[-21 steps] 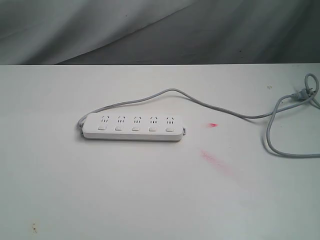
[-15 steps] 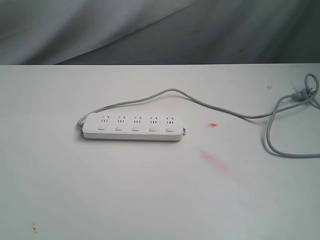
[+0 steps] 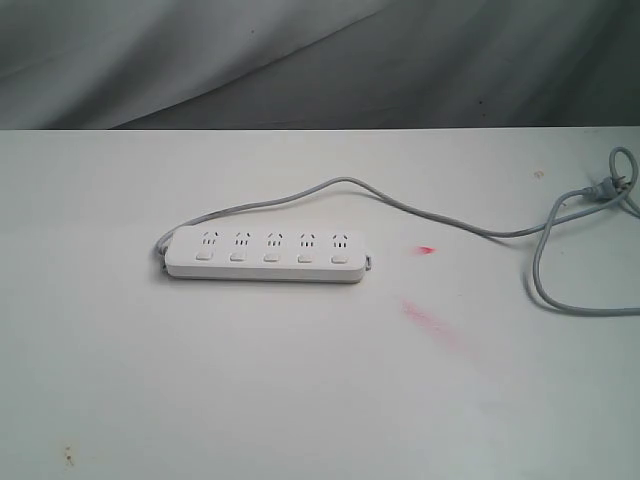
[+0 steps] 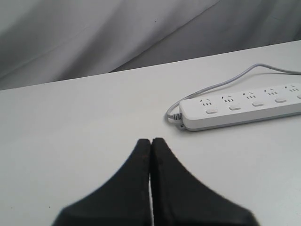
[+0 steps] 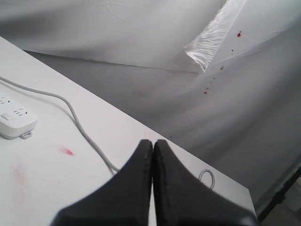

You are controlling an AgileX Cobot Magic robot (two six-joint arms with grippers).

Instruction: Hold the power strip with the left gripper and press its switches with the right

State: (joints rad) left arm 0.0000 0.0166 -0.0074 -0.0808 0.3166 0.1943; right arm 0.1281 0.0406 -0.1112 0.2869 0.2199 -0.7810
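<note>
Pressed fully together at the left gripper [image 4: 151, 140], black fingertips touching; likewise closed at the right gripper [image 5: 153, 141].

white table [image 3: 150, 380], power strip [image 3: 265, 254], grey cord [image 3: 450, 225]

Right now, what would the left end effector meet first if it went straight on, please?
Likely the grey cloth behind the table; the shut left end effector aims beside the power strip, not at it. Depth is unclear.

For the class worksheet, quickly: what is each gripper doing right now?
Black left gripper: closed, holding nothing, away from the long flat white plastic power strip.
Black right gripper: closed, holding nothing.
</note>
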